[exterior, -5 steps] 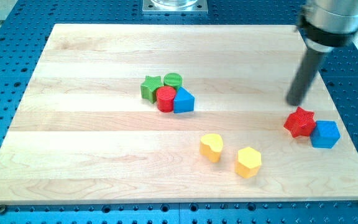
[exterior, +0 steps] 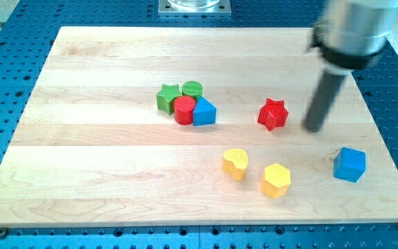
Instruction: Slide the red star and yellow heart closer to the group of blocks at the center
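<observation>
The red star point(exterior: 273, 114) lies right of the centre group, with a gap of bare board between them. My tip point(exterior: 314, 129) stands just to the star's right, a small gap apart. The yellow heart point(exterior: 235, 163) lies below and right of the group. The group holds a green star point(exterior: 167, 97), a green cylinder point(exterior: 192, 90), a red cylinder point(exterior: 184, 109) and a blue block point(exterior: 204, 111), all touching.
A yellow hexagon block point(exterior: 276, 180) sits right of the heart. A blue cube point(exterior: 349, 164) lies alone near the board's right edge. The wooden board point(exterior: 81, 152) rests on a blue perforated table.
The red star has moved left and up, away from the blue cube, toward the centre group. The blue cube shifted slightly left. My tip moved left and slightly down.
</observation>
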Action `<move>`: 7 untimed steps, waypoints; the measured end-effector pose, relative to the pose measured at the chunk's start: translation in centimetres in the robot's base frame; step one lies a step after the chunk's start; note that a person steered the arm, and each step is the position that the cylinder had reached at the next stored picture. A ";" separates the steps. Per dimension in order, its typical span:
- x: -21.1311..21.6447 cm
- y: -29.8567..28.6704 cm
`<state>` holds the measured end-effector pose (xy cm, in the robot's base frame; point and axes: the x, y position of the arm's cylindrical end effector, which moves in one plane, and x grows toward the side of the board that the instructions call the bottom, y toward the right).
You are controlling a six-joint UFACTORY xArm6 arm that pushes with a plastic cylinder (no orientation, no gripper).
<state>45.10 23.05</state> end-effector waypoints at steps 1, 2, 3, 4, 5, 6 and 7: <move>-1.5 -5.8; 2.1 -14.8; 4.0 -19.3; 4.9 -23.9; 8.2 -24.6; 7.7 -28.3; 6.3 -27.1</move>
<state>51.40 -4.06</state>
